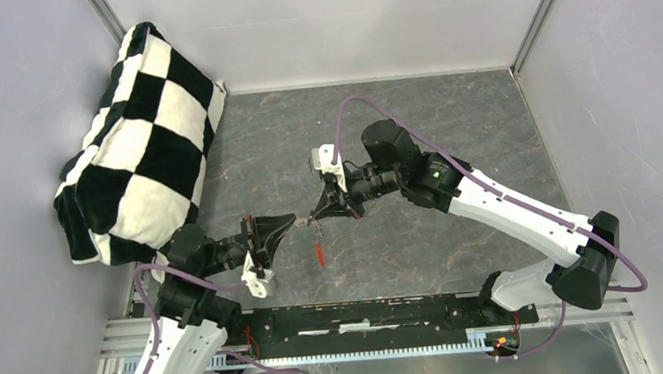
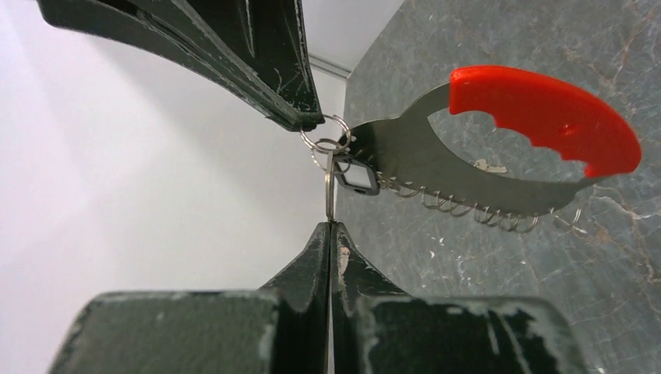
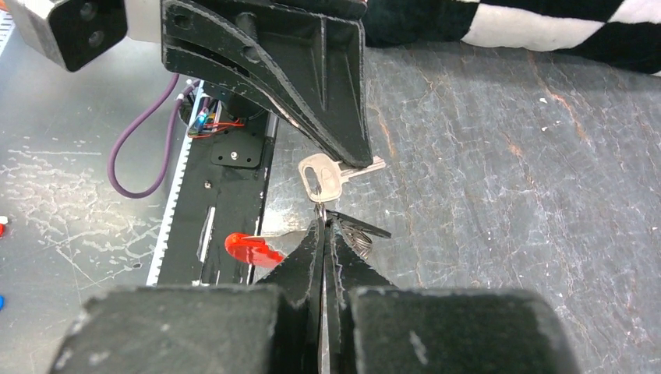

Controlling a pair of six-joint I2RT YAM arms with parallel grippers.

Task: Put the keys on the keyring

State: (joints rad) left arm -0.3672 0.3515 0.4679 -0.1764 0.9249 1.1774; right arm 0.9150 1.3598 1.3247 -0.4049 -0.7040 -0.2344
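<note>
**Threading step: both arms meet above the grey marbled table (image 1: 448, 124).** The left gripper (image 2: 330, 231), its jaws pressed together, pinches a flat metal key. The keyring is a grey metal toothed arc carrying a bright red curved plastic band (image 2: 546, 117). In the top view the band hangs at 6 o'clock from the pinch. The right gripper (image 3: 323, 224) enters from 2 o'clock and is likewise closed on the thin wire loop of the keyring. The silver flat metal key (image 3: 322, 178) sits at 12 o'clock of its tips, blade toward 3 o'clock. A small black-headed piece (image 2: 355, 178), probably the second key, hangs beside the loop. Good practice: hold the loop rigid with the right arm and work the left in small turns along the wire. Avoid pulling the arms apart, which would likely slip the thin wire free.
</note>
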